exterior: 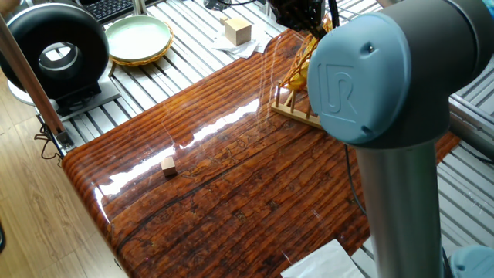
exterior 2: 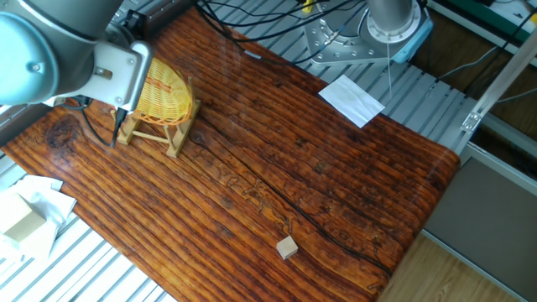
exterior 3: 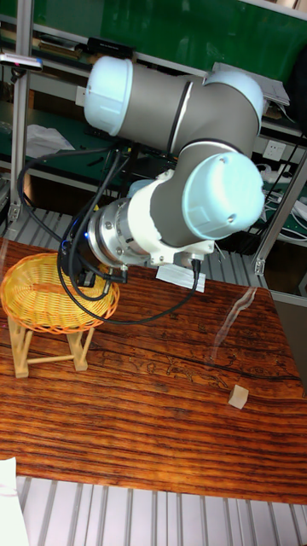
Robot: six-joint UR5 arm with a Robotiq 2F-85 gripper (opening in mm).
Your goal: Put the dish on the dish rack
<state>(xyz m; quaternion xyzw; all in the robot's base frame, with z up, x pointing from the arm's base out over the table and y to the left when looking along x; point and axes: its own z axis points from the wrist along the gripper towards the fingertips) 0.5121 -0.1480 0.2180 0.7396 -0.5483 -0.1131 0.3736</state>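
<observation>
Nearby, arm (exterior 3: 162, 222) hides dish (exterior 3: 51, 294) edge; block (exterior 3: 240, 396) lies apart.

Robot arm blocks the view of gripper and rack

The gripper's fingertips go unseen in every view, so its grip cannot be judged. The arm's blue-capped joint (exterior: 386, 73) covers most of the dish (exterior 2: 164, 94) and the dish rack (exterior 3: 51, 350) in one fixed view; in the tall fixed view the arm's wrist hides the dish's right rim.
</observation>
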